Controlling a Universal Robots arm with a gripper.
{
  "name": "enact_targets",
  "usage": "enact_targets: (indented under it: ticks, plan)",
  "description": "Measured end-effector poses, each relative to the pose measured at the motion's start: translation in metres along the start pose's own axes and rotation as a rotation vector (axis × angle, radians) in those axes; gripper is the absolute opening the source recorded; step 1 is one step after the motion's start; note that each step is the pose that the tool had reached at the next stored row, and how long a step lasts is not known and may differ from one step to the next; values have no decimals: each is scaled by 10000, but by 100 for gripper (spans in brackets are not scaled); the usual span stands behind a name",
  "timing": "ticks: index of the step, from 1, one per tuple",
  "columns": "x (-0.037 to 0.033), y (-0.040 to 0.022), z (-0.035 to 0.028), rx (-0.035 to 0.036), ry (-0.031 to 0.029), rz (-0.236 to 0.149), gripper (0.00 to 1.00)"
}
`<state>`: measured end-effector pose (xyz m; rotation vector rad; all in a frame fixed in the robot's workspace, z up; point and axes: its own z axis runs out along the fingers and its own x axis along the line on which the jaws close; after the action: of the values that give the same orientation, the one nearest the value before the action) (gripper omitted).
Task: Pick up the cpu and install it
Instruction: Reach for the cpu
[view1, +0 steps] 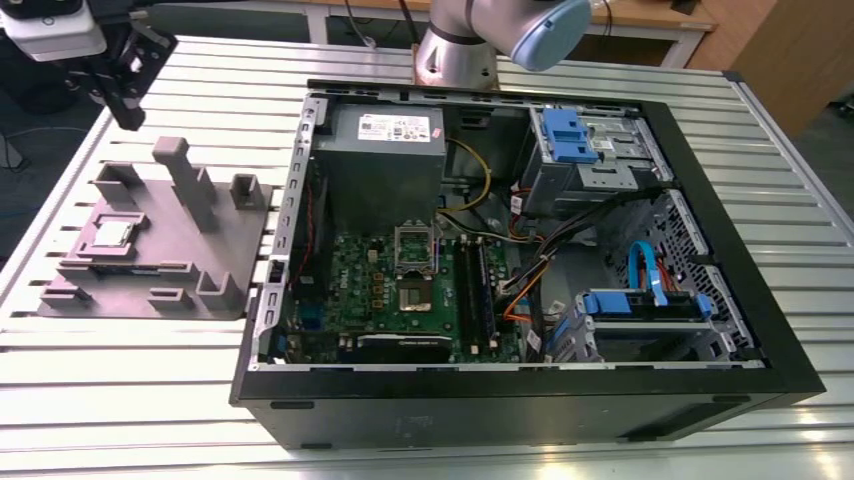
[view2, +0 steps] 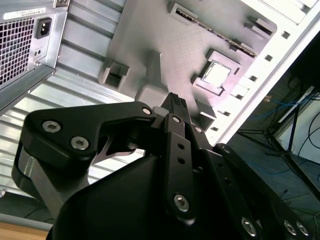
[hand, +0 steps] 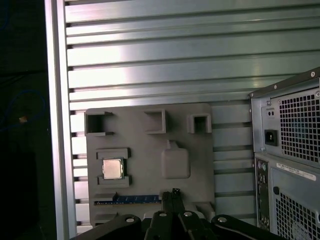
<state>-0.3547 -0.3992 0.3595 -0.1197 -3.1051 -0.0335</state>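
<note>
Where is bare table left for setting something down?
Bare table lies along the exterior view's bottom, below holder and case, and at that view's right of the case. Crowded: the holder, with posts and cpu, and inside the case.

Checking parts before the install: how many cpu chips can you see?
1. The cpu sits in a recess on the grey holder block, beside the computer case. Another could be hidden inside the case.
</note>
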Motion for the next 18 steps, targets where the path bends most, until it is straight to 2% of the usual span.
enact_targets:
  ticks: [18]
  plan:
    - [74, -5, 2, 0, 0, 1, 10]
